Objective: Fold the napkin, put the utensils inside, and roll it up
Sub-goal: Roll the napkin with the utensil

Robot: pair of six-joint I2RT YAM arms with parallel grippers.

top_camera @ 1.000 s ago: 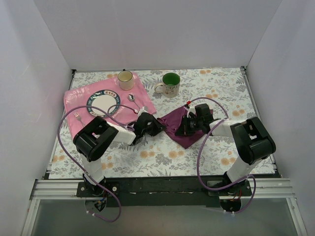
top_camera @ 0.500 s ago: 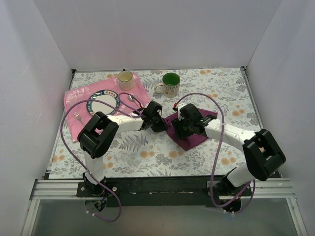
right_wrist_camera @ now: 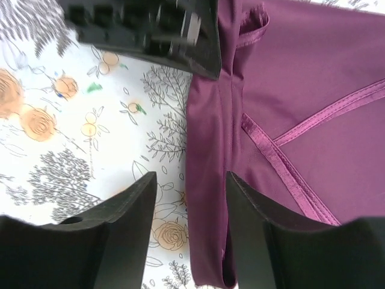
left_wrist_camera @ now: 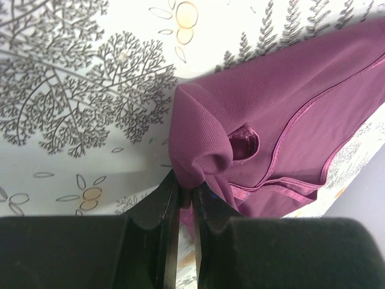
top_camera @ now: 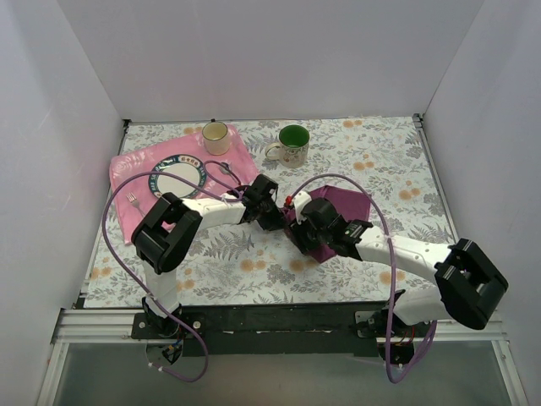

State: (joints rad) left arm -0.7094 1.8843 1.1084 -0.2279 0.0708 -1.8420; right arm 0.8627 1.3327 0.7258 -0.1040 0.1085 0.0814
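— Where nipped by the left gripper [left_wrist_camera: 183, 191], bunched into a raised, rumpled fold of napkin [left_wrist_camera: 283, 102] right at the tips. Pressed together on that cloth.

— And at the right gripper [right_wrist_camera: 191, 180]?

— Spread apart. Straddling the napkin's folded edge, with purple cloth lying between the fingers and stretching ahead and off to one side. Cannot tell whether touching it or hovering just above.

— Near the other one?

— Very. Just ahead of those spread fingers, black and clamped on the same fold.

— Fork [top_camera: 133, 200]?

— Well away from both, out on the pink mat [top_camera: 144, 165], just beside the plate [top_camera: 155, 180].
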